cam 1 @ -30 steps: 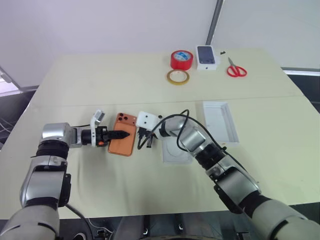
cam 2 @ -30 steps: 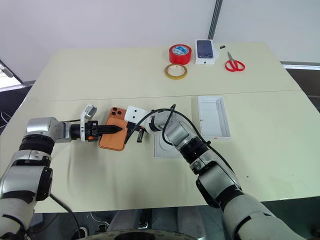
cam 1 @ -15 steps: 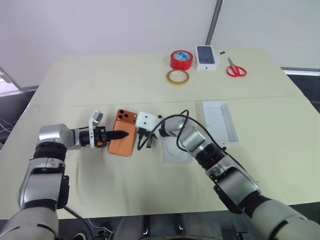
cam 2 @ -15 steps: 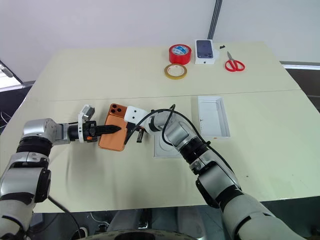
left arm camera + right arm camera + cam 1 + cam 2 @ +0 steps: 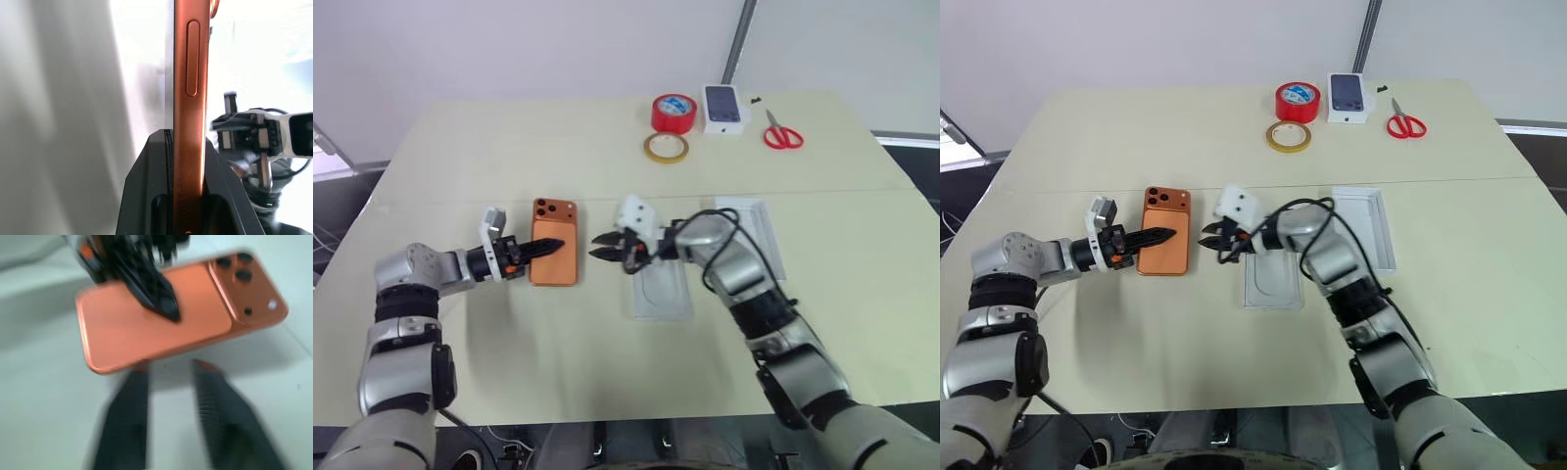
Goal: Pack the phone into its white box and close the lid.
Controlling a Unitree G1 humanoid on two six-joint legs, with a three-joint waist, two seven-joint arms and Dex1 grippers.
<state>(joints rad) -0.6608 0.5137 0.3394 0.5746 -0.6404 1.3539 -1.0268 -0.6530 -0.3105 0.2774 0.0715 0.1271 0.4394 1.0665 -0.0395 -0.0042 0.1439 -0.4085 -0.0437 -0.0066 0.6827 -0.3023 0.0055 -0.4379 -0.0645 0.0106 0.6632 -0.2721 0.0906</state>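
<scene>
Left eye view: the left gripper (image 5: 551, 246) now holds the phone (image 5: 555, 257) alone — its two black fingers are pinched on the phone's long edge, one above the orange back and one beneath, which the left wrist view confirms edge-on (image 5: 189, 147). A second ago the right gripper (image 5: 606, 245) sat closed at the phone's opposite edge; it has since let go, pulled away toward the robot's right and lifted, and its fingers (image 5: 134, 421) now stand spread with a clear gap, empty, pointing back at the phone from near by. The phone itself has straightened: it lay skewed on the table (image 5: 509, 147), camera lenses canted, and now sits square with the lenses at its far end, seemingly raised a little off the surface, though the lift is hard to judge. The white box (image 5: 661, 289) lies just beyond the right gripper, under that forearm; the lid (image 5: 759, 230) rests beside it, partly hidden by the arm. Reading — the two-handed pick-up looks finished and the handover to one gripper made. Next would be carrying the phone across to the box, but the right arm hangs over the tray and would need to clear first. Lid untouched; box empty.
</scene>
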